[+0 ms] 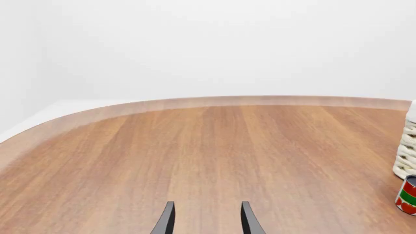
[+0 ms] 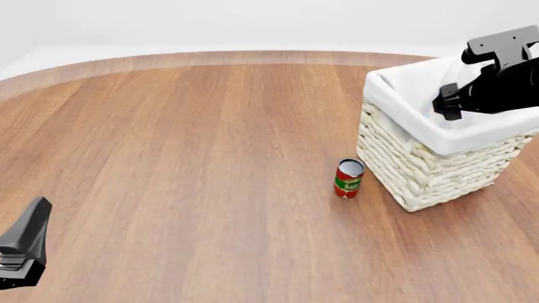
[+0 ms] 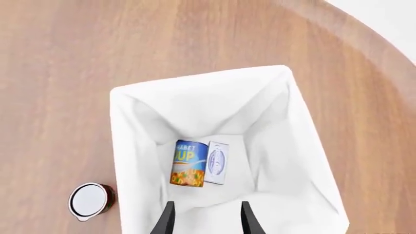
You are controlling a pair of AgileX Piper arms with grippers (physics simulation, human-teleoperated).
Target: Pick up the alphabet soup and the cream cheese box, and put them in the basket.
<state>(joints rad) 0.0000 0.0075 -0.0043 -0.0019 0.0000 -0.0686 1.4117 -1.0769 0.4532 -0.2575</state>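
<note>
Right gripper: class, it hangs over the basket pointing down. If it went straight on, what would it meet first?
Probably the white lining at the bottom of the basket, just beside the alphabet soup and cream cheese box. The right gripper is open and empty; depth is unclear.

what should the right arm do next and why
Probably lift the right gripper straight up and away from the basket. The alphabet soup and cream cheese box already lie side by side on the lining, and the fingers are apart and empty above them, so nothing seems left to place.
</note>
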